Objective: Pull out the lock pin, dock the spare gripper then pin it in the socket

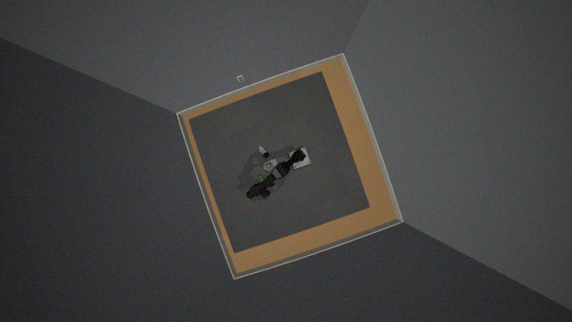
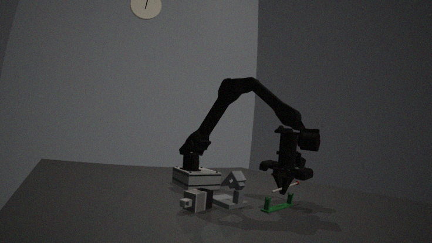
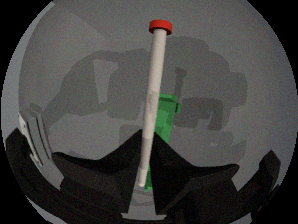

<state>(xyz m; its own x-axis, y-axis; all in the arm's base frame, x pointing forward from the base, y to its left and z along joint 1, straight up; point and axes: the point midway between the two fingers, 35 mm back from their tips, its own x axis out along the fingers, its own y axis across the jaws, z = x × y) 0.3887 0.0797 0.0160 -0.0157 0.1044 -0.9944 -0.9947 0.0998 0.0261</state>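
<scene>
The lock pin (image 2: 292, 184) (image 3: 156, 65), white with a red head, is held slantwise in my gripper (image 2: 283, 192) (image 3: 146, 134), which is shut on its shaft. The red head points away from the fingers in the wrist view. The pin is above the green stand (image 2: 277, 207) (image 3: 164, 122) (image 1: 260, 176), clear of its two posts. The grey mount (image 2: 238, 178) (image 1: 269, 165) stands between that stand and the arm's base, its tilted socket showing no pin. The spare gripper (image 2: 194, 201) (image 1: 263, 151) lies beside the mount, its square spigot (image 2: 185, 203) facing away from the dark end.
The arm's white base box (image 2: 196, 178) (image 1: 305, 159) stands behind the mount. The arm arches over from it, high above the mount. A round clock (image 2: 146, 7) hangs on the wall.
</scene>
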